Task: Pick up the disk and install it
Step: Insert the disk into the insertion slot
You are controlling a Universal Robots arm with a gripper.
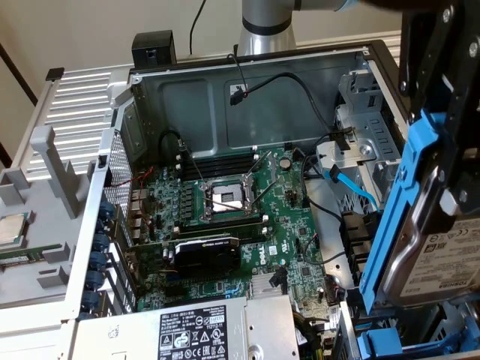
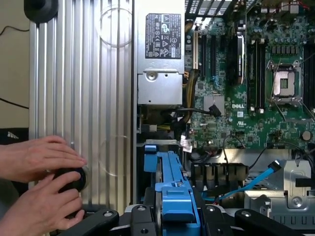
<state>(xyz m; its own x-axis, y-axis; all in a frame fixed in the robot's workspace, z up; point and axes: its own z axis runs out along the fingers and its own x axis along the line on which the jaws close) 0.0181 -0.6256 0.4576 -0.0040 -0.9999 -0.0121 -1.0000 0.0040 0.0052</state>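
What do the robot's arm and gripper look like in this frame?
The arm is a silver-grey metal tube with a dark band around it and a light blue cap further along. The gripper is black, built of angular linked bars pinned with small silver screws.

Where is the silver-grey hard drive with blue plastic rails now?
The hard drive is at the exterior view's right edge, held tilted in the black gripper, close to the metal drive cage and right of the green motherboard.

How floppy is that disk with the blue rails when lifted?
The disk is probably stiff: its metal body looks straight, tilted in the air. Being metal, likely heavy for its size. Its blue rails look plastic, maybe slightly bendy.
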